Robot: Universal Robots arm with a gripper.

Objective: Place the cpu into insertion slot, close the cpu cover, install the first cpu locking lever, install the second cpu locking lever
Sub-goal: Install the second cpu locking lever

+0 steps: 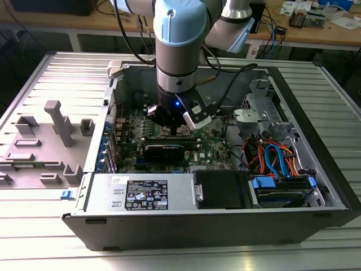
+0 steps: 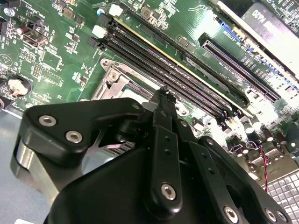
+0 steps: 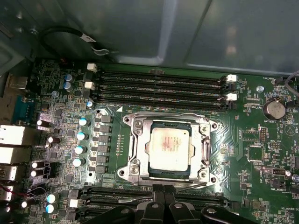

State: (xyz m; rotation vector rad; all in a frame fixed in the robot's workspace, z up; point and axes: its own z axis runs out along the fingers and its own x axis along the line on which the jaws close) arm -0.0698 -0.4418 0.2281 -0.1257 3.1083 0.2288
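Cpu seated, cover down.
The cpu (image 3: 169, 145) lay in the insertion slot (image 3: 154, 170) mid-motherboard (image 3: 261, 154), framed by the cpu cover (image 3: 138, 148). The gripper (image 3: 163, 190) hung at the cover's edge beside the memory slots (image 3: 159, 82), fingers pressed together, holding nothing.

Above the cpu (image 3: 168, 148) seated in the insertion slot (image 3: 140, 156) the way down is open. 4 memory slots (image 3: 159, 88) flank one side, 4 more (image 3: 112, 196) the other; capacitors (image 3: 80, 148) stand near.
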